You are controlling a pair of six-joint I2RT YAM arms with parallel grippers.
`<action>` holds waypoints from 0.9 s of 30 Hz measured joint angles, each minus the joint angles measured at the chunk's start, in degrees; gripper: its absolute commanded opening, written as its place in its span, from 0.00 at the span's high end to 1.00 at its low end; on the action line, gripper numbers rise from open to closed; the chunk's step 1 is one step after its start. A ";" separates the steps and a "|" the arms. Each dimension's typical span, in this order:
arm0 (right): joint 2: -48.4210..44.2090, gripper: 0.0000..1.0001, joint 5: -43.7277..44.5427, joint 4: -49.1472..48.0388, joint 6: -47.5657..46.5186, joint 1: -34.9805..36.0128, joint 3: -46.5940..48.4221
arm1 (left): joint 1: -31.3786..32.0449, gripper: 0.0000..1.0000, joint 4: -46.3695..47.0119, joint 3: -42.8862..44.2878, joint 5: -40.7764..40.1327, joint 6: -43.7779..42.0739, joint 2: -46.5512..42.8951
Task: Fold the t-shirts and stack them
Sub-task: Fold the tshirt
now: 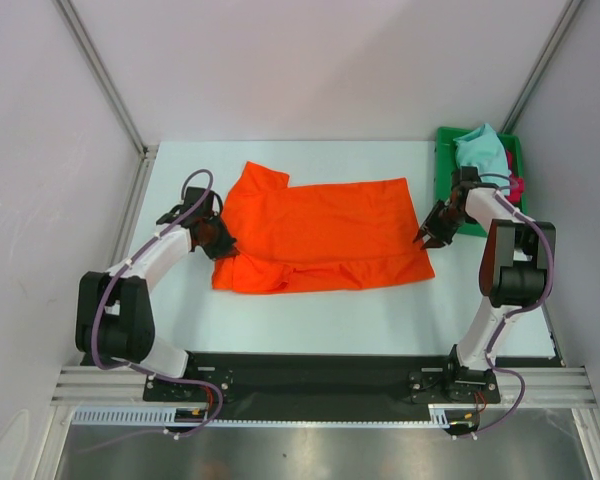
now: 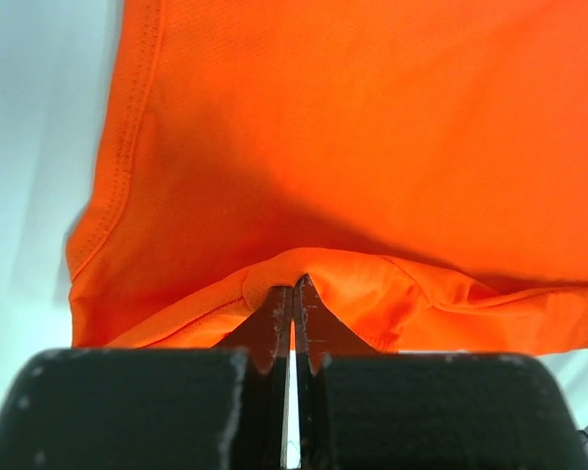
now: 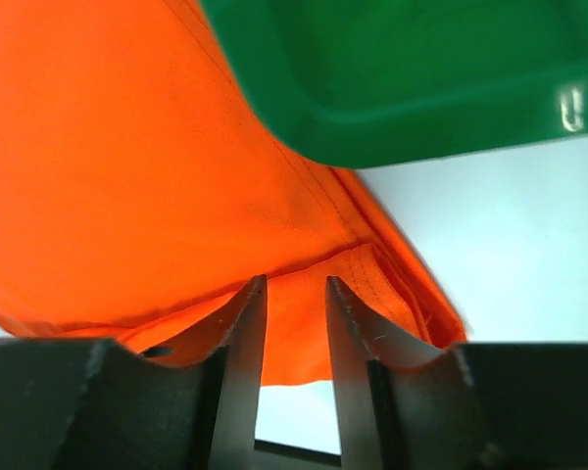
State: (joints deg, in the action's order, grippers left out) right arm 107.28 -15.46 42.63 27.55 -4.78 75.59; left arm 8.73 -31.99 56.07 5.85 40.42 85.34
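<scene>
Bases: left arm base [image 1: 175, 378] and right arm base [image 1: 460, 380], at the bottom of the top view, fixed on a dark plate at the near edge of the pale table [image 1: 320, 320].

Left gripper [image 1: 223, 246]: centre left of the top view, at the lower left corner of the orange t-shirt [image 1: 320, 235]. Fingers are clenched on the cloth. In the left wrist view [image 2: 292, 294], at lower centre of frame, a raised pinch of orange fabric sits between the closed jaws.

Right gripper [image 1: 423, 237]: centre right of the top view, at the shirt's right edge. Fingers are released. In the right wrist view [image 3: 294, 284] the jaws stand apart, with the stitched hem lying just past the tips. Contact with the cloth cannot be told.

Orange t-shirt: middle of the table, spread flat with its long side running left to right. One sleeve points to the upper left, and a fold line runs along the lower part.

Green tray [image 1: 444, 150]: upper right of the top view, on the table just beyond the right gripper. It fills the top of the right wrist view [image 3: 402, 88].

Teal t-shirt [image 1: 480, 150]: bunched in the tray's far end.

Red t-shirt [image 1: 517, 187]: a small patch at the tray's right side, largely hidden.
</scene>
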 measured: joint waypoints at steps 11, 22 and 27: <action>-4.59 0.64 5.66 -0.13 13.77 2.73 -5.35 | -0.04 1.00 1.46 0.00 2.84 -0.46 0.11; -4.39 0.65 8.59 -1.88 21.42 2.58 -6.84 | -0.04 1.00 2.21 -0.02 5.27 -0.66 0.11; -2.25 0.66 8.87 -2.56 22.84 2.89 -7.19 | -0.04 1.00 2.36 -0.07 6.10 -1.18 0.11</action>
State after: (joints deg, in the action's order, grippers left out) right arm 105.03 -6.59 40.07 50.39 -1.89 68.40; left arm 8.69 -29.63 56.01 11.94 39.24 85.45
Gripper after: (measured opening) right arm 0.348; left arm 0.007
